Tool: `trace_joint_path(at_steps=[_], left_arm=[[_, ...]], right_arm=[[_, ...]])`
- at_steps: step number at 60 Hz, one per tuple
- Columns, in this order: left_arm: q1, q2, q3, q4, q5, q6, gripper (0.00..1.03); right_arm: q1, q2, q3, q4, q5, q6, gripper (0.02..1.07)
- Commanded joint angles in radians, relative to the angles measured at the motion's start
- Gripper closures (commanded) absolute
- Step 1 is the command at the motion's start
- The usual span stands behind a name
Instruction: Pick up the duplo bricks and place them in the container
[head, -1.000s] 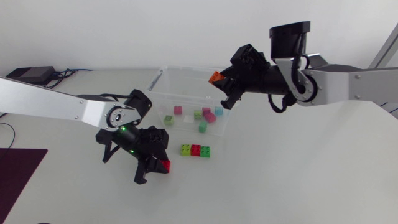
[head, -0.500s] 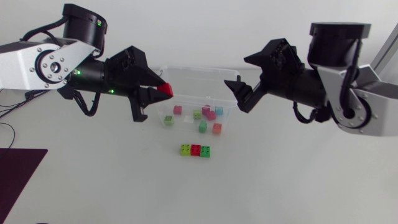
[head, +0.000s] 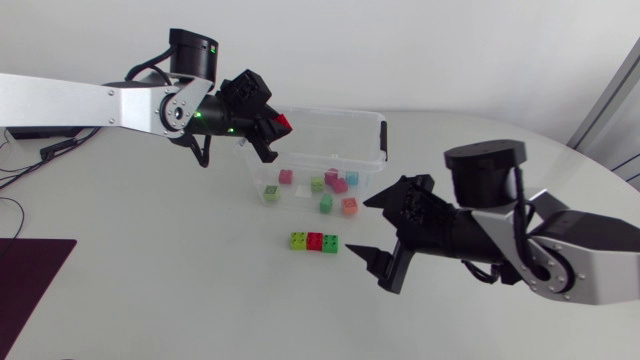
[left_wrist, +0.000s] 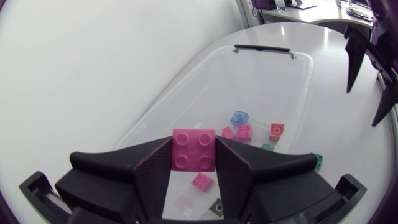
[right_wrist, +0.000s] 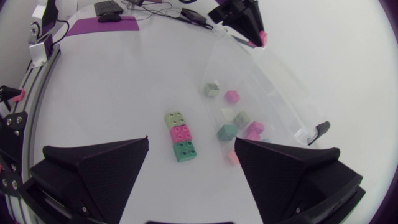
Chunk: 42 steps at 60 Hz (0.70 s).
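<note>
Table (head: 130, 280) of plain white bears container (head: 335, 128) and bricks (head: 314, 241).

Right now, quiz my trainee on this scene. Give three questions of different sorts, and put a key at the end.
1. Fill in: the row outside the container has ___ bricks.
2. True or false: the right gripper is open.
3. The left gripper holds a red brick above: A) the row B) the container C) the right gripper.
Key: 1 three; 2 true; 3 B.
</note>
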<state>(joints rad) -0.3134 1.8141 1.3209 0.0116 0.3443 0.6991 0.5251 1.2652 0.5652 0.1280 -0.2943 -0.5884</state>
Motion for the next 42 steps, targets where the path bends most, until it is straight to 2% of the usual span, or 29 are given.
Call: trace_joint_path(at_steps=[1, 3, 4, 5, 6, 18, 23, 29, 35, 39, 42], left_arm=[[-0.003, 0.050, 0.061, 0.018, -0.014, -0.036, 0.53], [-0.004, 0.056, 0.069, 0.018, -0.016, -0.039, 0.38], [-0.006, 0.057, 0.074, 0.018, -0.024, -0.046, 0.20], [-0.007, 0.057, 0.074, 0.018, -0.027, -0.046, 0.17], [-0.009, 0.056, 0.075, 0.019, -0.036, -0.047, 0.06], [-0.003, -0.072, 0.018, 0.018, -0.036, -0.055, 0.05], [0.010, -0.162, -0.017, -0.029, -0.025, -0.052, 0.05], [0.030, -0.289, -0.101, -0.096, 0.041, -0.027, 0.05], [0.043, -0.420, -0.215, -0.229, 0.096, 0.083, 0.05], [0.057, -0.481, -0.307, -0.266, 0.110, 0.148, 0.05], [0.073, -0.499, -0.353, -0.328, 0.134, 0.209, 0.05]], right_arm=[[0.013, 0.092, -0.025, 0.044, -0.005, -0.027, 0.07], [0.015, 0.128, -0.021, 0.058, -0.003, -0.036, 0.07], [0.013, 0.143, -0.016, 0.062, -0.003, -0.041, 0.07], [0.013, 0.165, -0.013, 0.071, -0.003, -0.044, 0.07], [0.013, 0.189, -0.007, 0.076, -0.005, -0.044, 0.07], [0.012, 0.378, 0.047, 0.142, -0.008, -0.080, 0.07], [0.000, 0.462, 0.088, 0.167, -0.023, -0.085, 0.07], [-0.007, 0.517, 0.119, 0.180, -0.051, -0.088, 0.07], [-0.020, 0.554, 0.139, 0.200, -0.060, -0.096, 0.07], [-0.037, 0.588, 0.157, 0.206, -0.075, -0.105, 0.07], [-0.042, 0.609, 0.168, 0.216, -0.083, -0.108, 0.11]])
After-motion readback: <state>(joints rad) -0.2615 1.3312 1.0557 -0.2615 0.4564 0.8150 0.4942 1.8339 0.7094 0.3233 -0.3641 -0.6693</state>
